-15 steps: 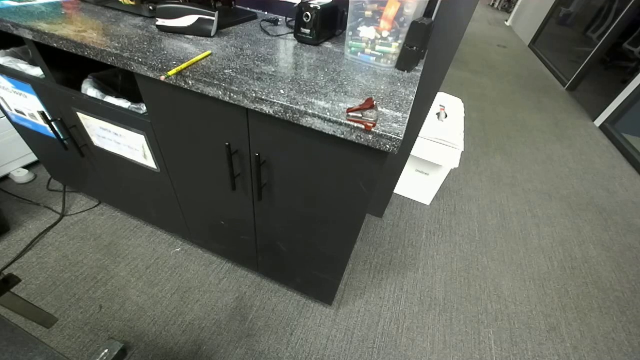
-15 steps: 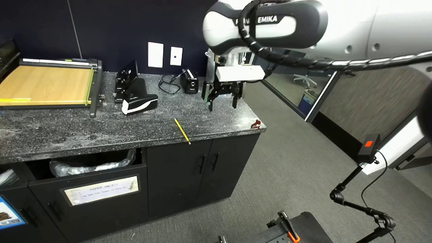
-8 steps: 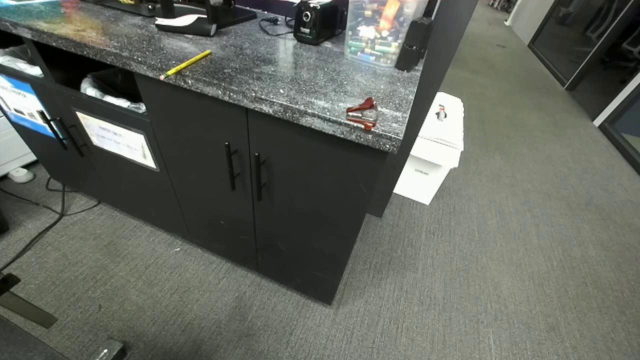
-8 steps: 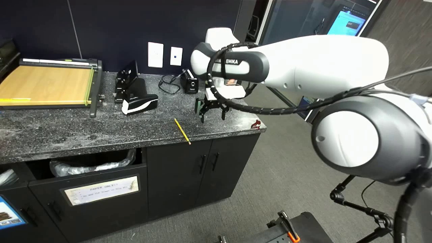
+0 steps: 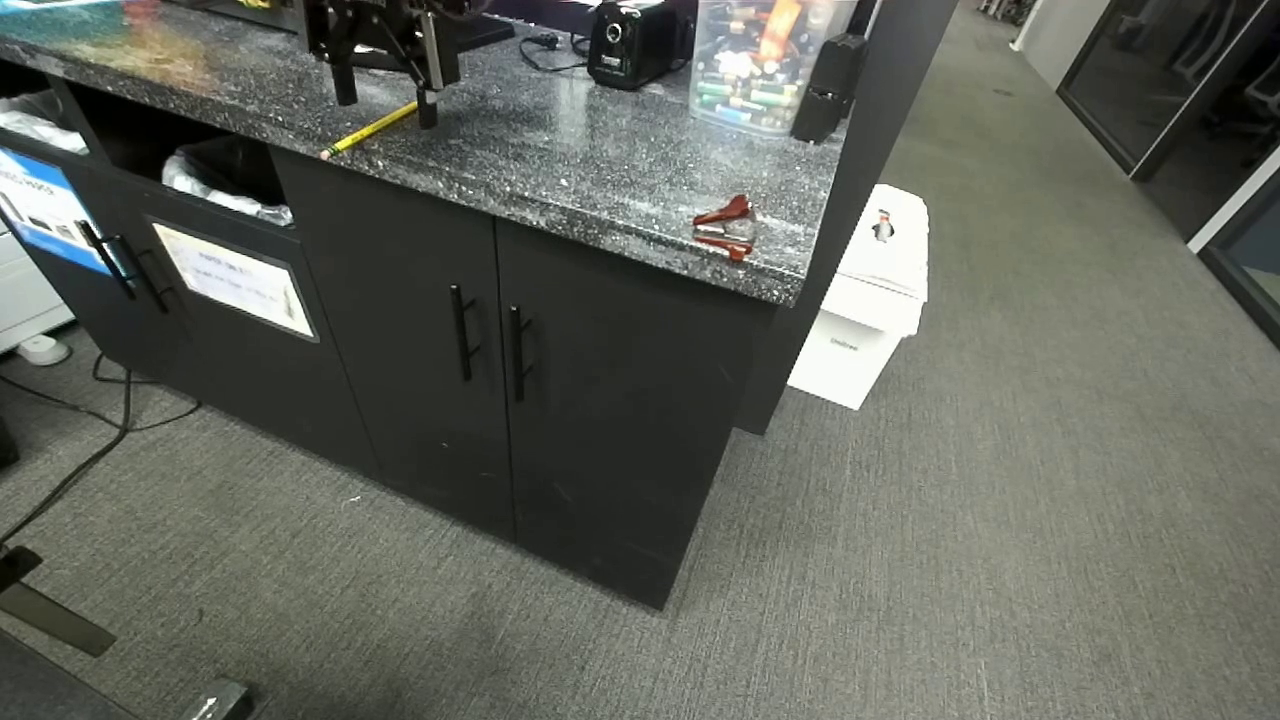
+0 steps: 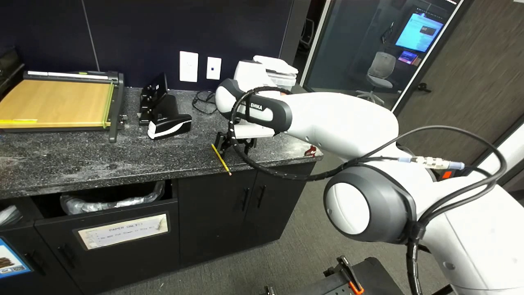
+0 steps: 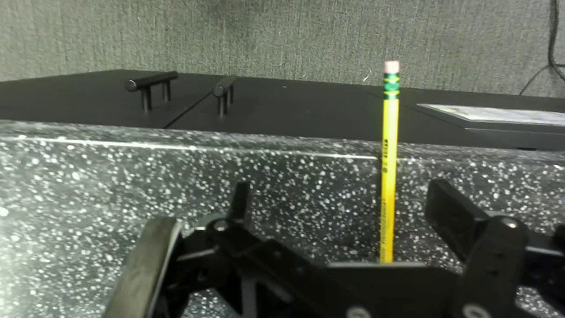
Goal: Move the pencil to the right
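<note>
In the wrist view, your fingers (image 7: 451,216) are spread apart, the pencil (image 7: 389,163) between them, eraser (image 7: 391,67) overhanging the counter (image 7: 304,198).

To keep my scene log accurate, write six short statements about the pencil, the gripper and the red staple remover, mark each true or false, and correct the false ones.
1. The pencil has its eraser jutting past the front edge of the counter. True.
2. In the wrist view, the gripper is open. True.
3. The pencil is clamped in the gripper, off the counter. False: it lies on the counter, ungripped.
4. The pencil's shaft is blue. False: it is yellow.
5. In an exterior view, the red staple remover lies near a corner of the counter. True.
6. In both exterior views, the pencil is to the right of the red staple remover. False: it is to the left in both.
</note>
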You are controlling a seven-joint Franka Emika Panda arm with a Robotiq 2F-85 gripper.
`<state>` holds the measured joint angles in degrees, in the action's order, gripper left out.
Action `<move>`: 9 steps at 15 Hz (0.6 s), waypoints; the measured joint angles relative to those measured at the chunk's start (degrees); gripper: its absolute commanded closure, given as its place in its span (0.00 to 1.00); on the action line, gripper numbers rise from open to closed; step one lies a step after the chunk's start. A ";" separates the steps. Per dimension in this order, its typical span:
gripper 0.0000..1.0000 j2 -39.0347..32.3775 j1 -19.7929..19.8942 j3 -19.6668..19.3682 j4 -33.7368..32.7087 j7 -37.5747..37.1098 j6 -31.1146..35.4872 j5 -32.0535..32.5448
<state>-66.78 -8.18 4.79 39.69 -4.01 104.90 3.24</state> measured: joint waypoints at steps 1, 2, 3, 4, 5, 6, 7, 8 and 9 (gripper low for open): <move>0.00 -1.55 -0.27 0.25 -2.11 0.95 0.13 -0.61; 0.00 -2.83 -0.50 0.43 -3.81 1.69 0.13 -0.99; 0.00 -4.01 -0.75 0.49 -5.31 2.21 0.14 -1.27; 0.00 -5.17 -1.02 0.49 -6.73 2.58 0.23 -1.35; 0.25 -6.11 -1.24 0.57 -7.74 2.86 0.66 -1.35; 0.28 -6.88 -1.46 0.67 -8.45 3.07 1.22 -1.35; 0.34 -7.45 -1.67 0.69 -8.90 3.14 1.91 -1.28; 0.41 -7.71 -1.76 0.69 -9.35 3.14 2.16 -1.24; 0.50 -7.87 -1.81 0.69 -9.72 3.14 2.29 -1.24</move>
<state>-74.64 -9.99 5.48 29.97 -0.86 107.19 2.00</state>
